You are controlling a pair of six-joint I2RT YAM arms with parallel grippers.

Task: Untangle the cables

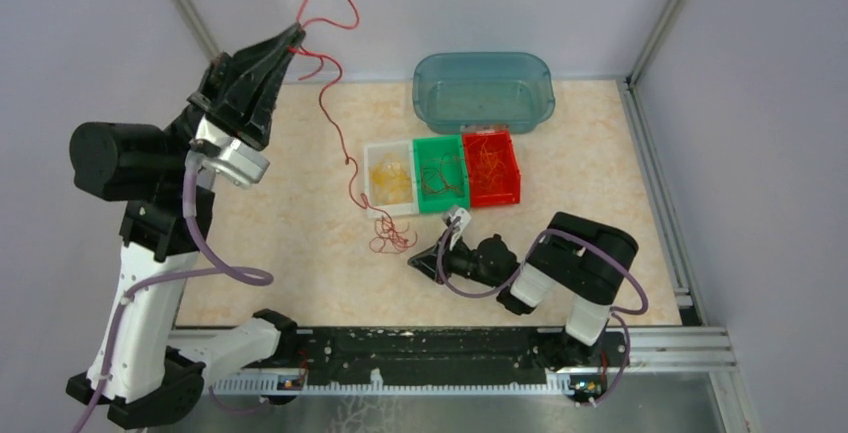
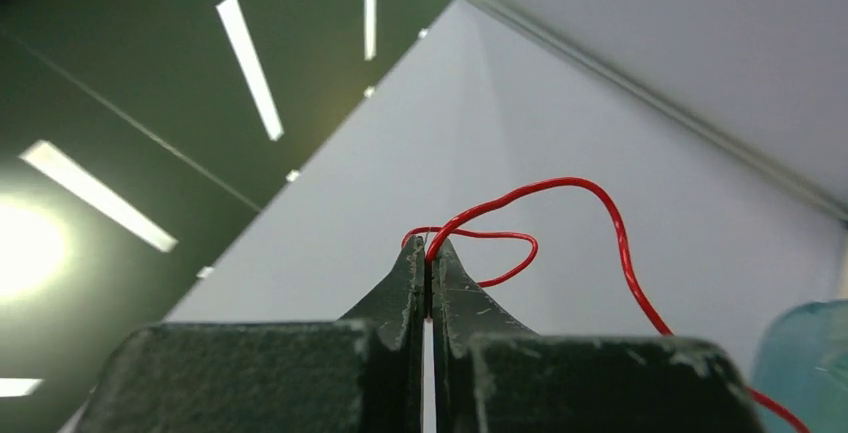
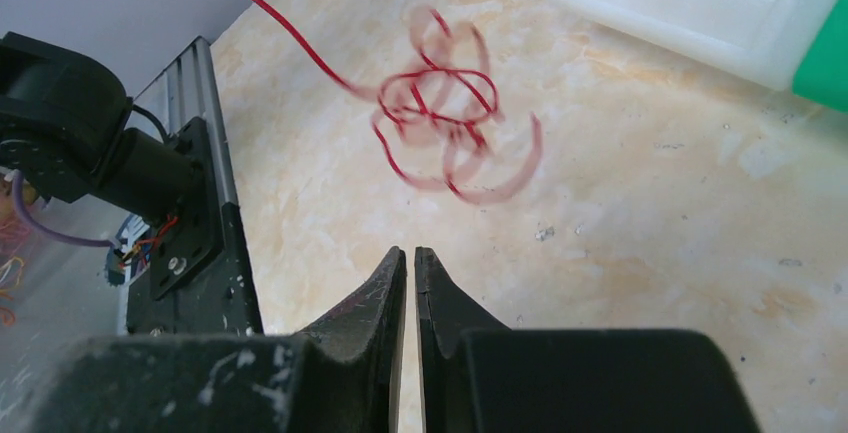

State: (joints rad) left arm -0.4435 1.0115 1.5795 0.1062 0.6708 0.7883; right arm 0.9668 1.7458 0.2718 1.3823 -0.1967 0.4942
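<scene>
A long red cable (image 1: 335, 133) hangs from my left gripper (image 1: 296, 33), which is raised high at the back left and shut on it. In the left wrist view the cable (image 2: 560, 185) loops out of the closed tips of that gripper (image 2: 428, 243). The cable's lower end is a tangled red clump (image 1: 392, 236) hanging above the table in front of the bins. My right gripper (image 1: 415, 261) sits low, just right of the clump. In the right wrist view its tips (image 3: 411, 251) are nearly together with nothing between them, a short way from the blurred clump (image 3: 440, 113).
A white bin (image 1: 390, 210) with yellow wires, a green bin (image 1: 441, 206) with red wires and a red bin (image 1: 493, 200) with orange wires stand in a row. Behind them is a teal tub (image 1: 483, 58). A metal rail (image 1: 450, 338) runs along the near edge.
</scene>
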